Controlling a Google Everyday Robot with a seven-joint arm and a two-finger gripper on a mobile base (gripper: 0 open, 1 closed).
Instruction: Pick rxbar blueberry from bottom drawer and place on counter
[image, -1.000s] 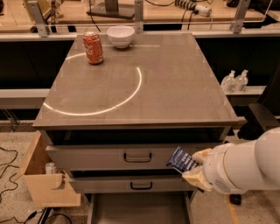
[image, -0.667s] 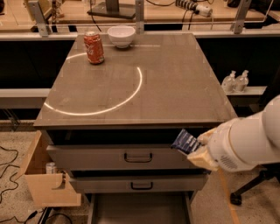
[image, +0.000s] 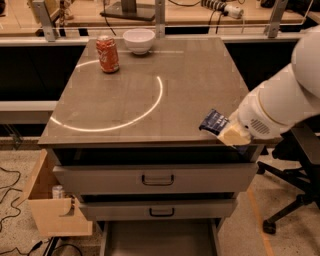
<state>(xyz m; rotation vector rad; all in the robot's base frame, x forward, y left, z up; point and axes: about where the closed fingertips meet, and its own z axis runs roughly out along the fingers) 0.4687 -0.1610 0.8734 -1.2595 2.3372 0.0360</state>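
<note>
rxbar (image: 214, 121) in gripper (image: 231, 132) at counter (image: 150, 90) edge, seemingly upward

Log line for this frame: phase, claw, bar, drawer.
phase: carry to counter | claw: at front-right counter edge, holding rxbar blueberry | bottom drawer: open | placed: not yet

This looks like a robotics lab or office workspace, not a home. A long wooden bench (image: 90, 17) with metal posts runs behind, carrying a monitor stand (image: 127, 9) and loose cables (image: 220, 6). A rolling office chair (image: 292, 185) stands at the right on a speckled hard floor (image: 20, 235) where more cords trail. In the middle stands a grey drawer cabinet with a glossy counter (image: 150, 95). At its right front edge the robot's gripper (image: 226, 131) pinches the rxbar blueberry (image: 214, 121).
</note>
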